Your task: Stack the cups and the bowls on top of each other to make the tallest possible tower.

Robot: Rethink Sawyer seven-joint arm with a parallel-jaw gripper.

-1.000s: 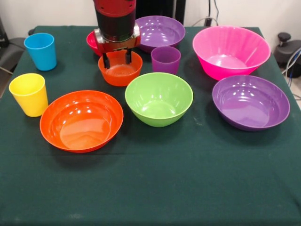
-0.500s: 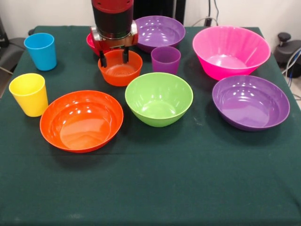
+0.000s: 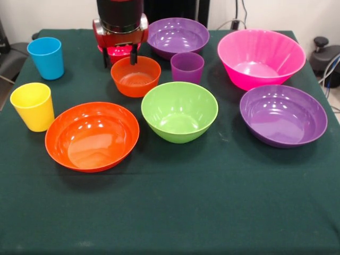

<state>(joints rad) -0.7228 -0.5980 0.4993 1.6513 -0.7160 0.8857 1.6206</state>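
My gripper (image 3: 119, 57) is open at the back left, its fingers (image 3: 133, 55) standing either side of the small red bowl (image 3: 120, 52), which is mostly hidden behind it. Just in front sits the small orange bowl (image 3: 136, 77), with the purple cup (image 3: 187, 67) to its right. The blue cup (image 3: 47, 57) and yellow cup (image 3: 33, 106) stand at the left. The wide orange bowl (image 3: 92, 135) and green bowl (image 3: 179, 111) sit mid-table. Two purple bowls (image 3: 178, 36) (image 3: 283, 115) and the pink bowl (image 3: 261, 57) are at the back and right. Each piece stands alone.
A dark green cloth (image 3: 175, 212) covers the table, and its front half is bare. Cables and a black object (image 3: 324, 53) lie beyond the right edge.
My gripper has moved left and toward the back, from above the small orange bowl to over the small red bowl. It stays open, and no cup or bowl has shifted.
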